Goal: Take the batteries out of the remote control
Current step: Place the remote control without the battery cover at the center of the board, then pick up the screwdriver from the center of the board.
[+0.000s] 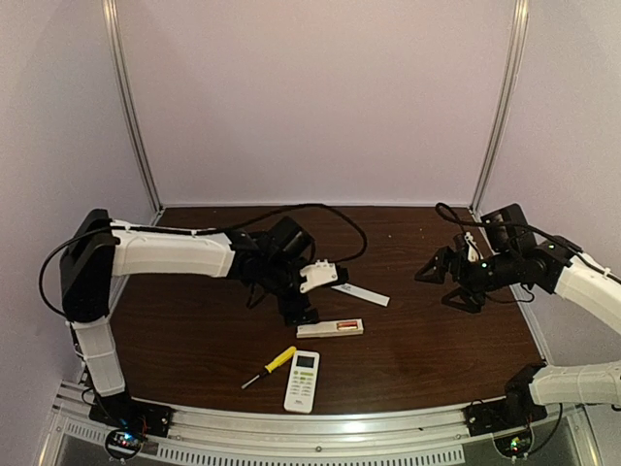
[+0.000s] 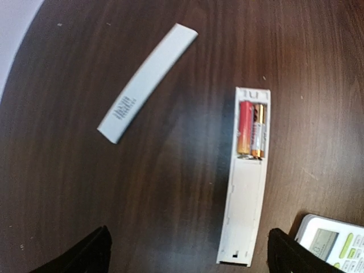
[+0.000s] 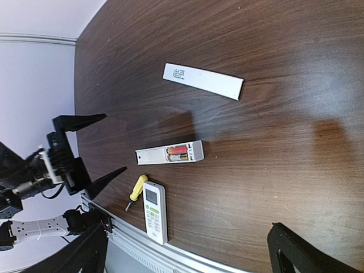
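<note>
Hovering spread wide, the left claw (image 2: 188, 230) faces the batteries (image 2: 251, 129) seated in the face-down remote (image 2: 243, 216), light, rigid, slippery, probably best pried up by one end; right claw (image 3: 187, 230) gapes empty.

We see the left gripper (image 2: 187, 250) spread wide over the open remote control (image 2: 244, 210), its batteries (image 2: 251, 129) exposed from above. The white cover (image 2: 149, 81) lies well apart, with bare table between. A second remote (image 2: 333, 242) crowds the near end, with the yellow-handled screwdriver (image 1: 270, 365) beside it.
</note>
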{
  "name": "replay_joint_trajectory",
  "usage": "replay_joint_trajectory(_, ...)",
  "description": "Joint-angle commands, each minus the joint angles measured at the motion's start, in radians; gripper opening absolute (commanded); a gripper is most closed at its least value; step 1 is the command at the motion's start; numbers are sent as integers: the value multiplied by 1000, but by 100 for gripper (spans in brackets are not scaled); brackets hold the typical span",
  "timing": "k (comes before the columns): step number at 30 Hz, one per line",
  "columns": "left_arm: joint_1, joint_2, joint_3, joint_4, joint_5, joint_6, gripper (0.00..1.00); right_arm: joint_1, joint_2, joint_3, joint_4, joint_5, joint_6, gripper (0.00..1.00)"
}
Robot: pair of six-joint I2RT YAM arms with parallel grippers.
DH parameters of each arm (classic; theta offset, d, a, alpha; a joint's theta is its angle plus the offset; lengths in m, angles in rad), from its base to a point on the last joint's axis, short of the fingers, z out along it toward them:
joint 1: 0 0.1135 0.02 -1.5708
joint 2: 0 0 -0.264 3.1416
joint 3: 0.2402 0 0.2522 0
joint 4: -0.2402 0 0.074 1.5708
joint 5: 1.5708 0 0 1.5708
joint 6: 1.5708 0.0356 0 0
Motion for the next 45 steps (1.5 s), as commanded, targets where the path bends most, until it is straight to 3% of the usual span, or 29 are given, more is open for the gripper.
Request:
replay_joint_trajectory(1,16,-125,47,70,-129,-66,97,7,11,41,-3,35,-26,100)
replay_joint_trajectory(13,31,-368,-18,177,-363,-250,97,6,29,99,-39,70,-66,100)
replay_joint_trajectory(19,74,-426,-22,103,-228,-328,97,6,15,97,-51,73,-71,100)
replay_joint_trajectory(27,78,-552,-124,4,-269,-520,97,7,-33,91,-60,71,-90,100)
replay_joint_trajectory(33,77,-613,-219,-83,-203,-620,97,7,-65,100,-71,83,-116,100)
replay_joint_trajectory(45,20,-732,-467,-20,-87,-751,96,11,-90,77,-77,31,-117,100)
